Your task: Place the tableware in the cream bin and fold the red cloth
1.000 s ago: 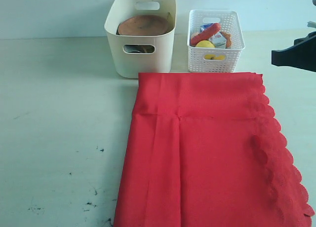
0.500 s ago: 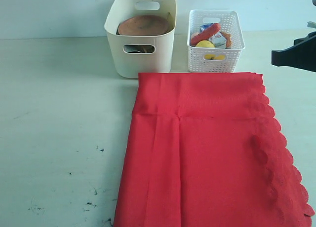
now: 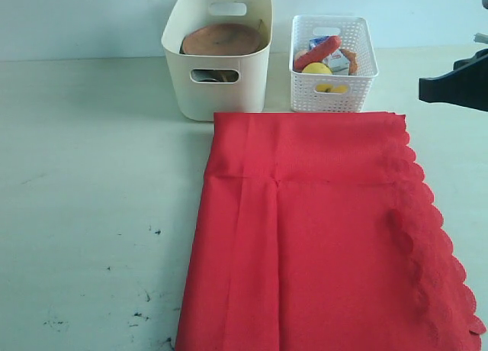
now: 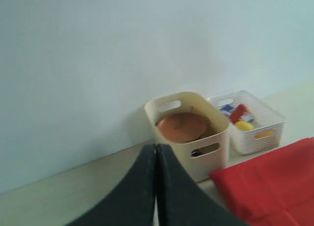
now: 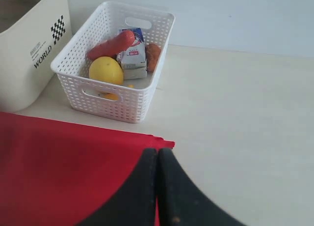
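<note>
The red cloth lies folded on the table, its scalloped edge on the right. Behind it stands the cream bin with the round brown wooden plate on top inside; the other tableware is hidden beneath it. My right gripper is shut with nothing in it, held above the cloth's far right corner; it shows as a dark shape at the right edge of the exterior view. My left gripper is shut and empty, raised well away from the bin, and out of the exterior view.
A white lattice basket with a lemon, a red sausage-like item and small packets stands right of the cream bin. Bare pale table spreads left of the cloth, with small dark specks near the front.
</note>
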Available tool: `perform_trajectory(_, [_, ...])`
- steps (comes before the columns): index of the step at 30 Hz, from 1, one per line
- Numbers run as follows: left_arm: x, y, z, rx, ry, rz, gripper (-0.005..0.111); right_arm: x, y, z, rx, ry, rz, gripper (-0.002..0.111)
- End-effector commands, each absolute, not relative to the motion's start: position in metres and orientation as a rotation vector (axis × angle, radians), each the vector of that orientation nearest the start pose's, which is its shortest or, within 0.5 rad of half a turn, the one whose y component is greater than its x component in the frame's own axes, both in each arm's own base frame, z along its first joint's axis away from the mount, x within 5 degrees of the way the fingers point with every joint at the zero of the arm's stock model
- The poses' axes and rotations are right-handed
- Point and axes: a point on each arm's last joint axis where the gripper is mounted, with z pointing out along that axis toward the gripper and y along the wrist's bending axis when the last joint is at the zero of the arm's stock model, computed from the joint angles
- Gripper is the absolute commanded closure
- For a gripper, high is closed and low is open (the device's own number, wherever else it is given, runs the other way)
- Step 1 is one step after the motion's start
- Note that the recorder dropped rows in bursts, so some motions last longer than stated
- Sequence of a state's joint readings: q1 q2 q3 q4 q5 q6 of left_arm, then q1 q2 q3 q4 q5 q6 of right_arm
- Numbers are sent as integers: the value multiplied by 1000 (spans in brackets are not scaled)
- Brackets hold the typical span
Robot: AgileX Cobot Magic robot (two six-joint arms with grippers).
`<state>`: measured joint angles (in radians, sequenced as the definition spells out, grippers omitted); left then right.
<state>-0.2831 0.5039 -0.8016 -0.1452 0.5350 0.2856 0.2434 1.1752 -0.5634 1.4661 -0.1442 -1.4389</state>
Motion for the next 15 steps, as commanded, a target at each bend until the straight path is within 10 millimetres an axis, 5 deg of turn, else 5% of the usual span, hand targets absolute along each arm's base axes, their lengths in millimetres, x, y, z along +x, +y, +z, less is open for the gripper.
perform_trajectory(1, [79,-14,351,291,1725,-6,106,230,44,249,-137,2065,10,108])
perform_trajectory(7, [77,2,294,74,1745,119,106,230,44,249,-137,2065,10,108])
perform_trajectory(15, [81,3,263,120,1690,164,106,230,44,249,-137,2065,10,108])
